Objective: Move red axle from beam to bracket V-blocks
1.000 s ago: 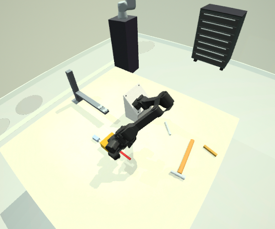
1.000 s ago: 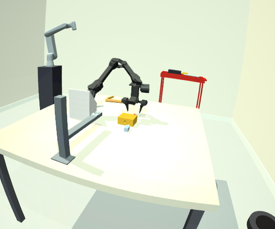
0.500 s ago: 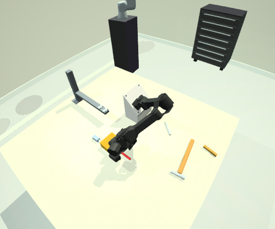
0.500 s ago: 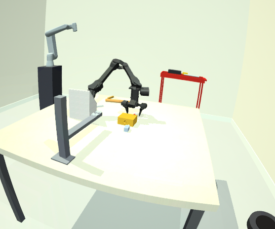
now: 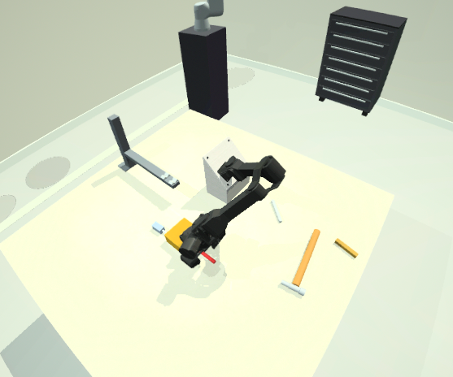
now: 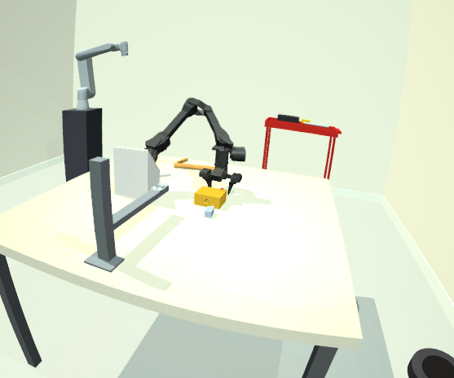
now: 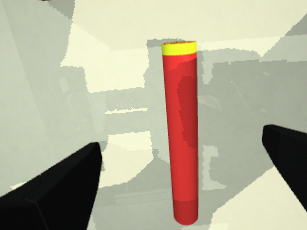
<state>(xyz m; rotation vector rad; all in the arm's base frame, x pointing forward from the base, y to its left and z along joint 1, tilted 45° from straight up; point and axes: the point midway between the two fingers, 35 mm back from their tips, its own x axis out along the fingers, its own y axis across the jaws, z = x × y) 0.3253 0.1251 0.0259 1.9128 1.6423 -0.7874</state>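
Hand (image 6: 219,193) (image 7: 181,142) apart, fingers either side of the axle (image 5: 208,257) (image 7: 182,123), nothing clamped. Axle is out of the beam (image 5: 176,236) (image 6: 210,197), lying on the desk (image 5: 243,317) (image 6: 235,261). Blue block (image 5: 158,227) (image 6: 209,212) sits just beside the beam's opposite side. V-blocks (image 5: 169,178) (image 6: 159,187) on the bracket (image 5: 147,166) (image 6: 103,212) hold no axle.

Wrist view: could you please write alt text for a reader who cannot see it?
Red axle with a yellow end band stands lengthwise between the two black fingers of the open end effector, with a gap on each side. Patchy shadows lie behind it.
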